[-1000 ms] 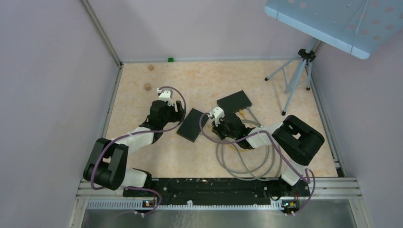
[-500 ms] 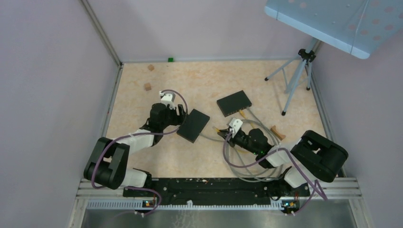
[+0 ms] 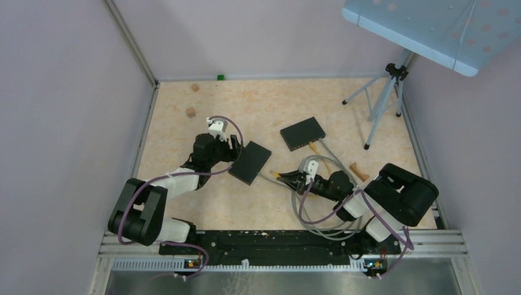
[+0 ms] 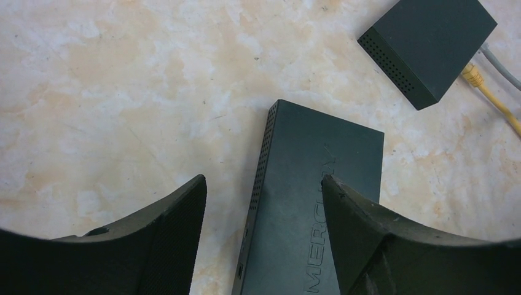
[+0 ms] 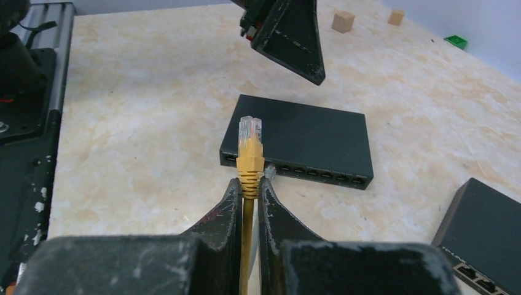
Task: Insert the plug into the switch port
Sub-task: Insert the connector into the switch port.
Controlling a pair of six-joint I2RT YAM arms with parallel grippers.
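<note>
The switch [image 3: 250, 162] is a flat black box lying on the table, its row of ports [image 5: 307, 170] facing my right gripper. My left gripper [image 3: 236, 147] stands open over the switch's far end. One finger [image 4: 368, 239] is over the switch's top [image 4: 319, 203], the other finger [image 4: 166, 239] is beside its vented side. My right gripper [image 5: 249, 184] is shut on the yellow plug [image 5: 250, 150]. The plug's clear tip points at the left end of the port row, a short way from it. In the top view the plug [image 3: 281, 176] sits right of the switch.
A second black switch [image 3: 302, 133] lies further back with a yellow plug [image 4: 473, 74] and grey cables in it. Grey cable loops [image 3: 325, 215] trail by the right arm. Wooden cubes [image 3: 191, 112], a green block [image 3: 220, 77] and a tripod [image 3: 384, 92] stand around the edges.
My right arm has drawn back from beside the second switch with the plug and turned it towards the nearer switch's ports. That switch has turned slightly under the left gripper.
</note>
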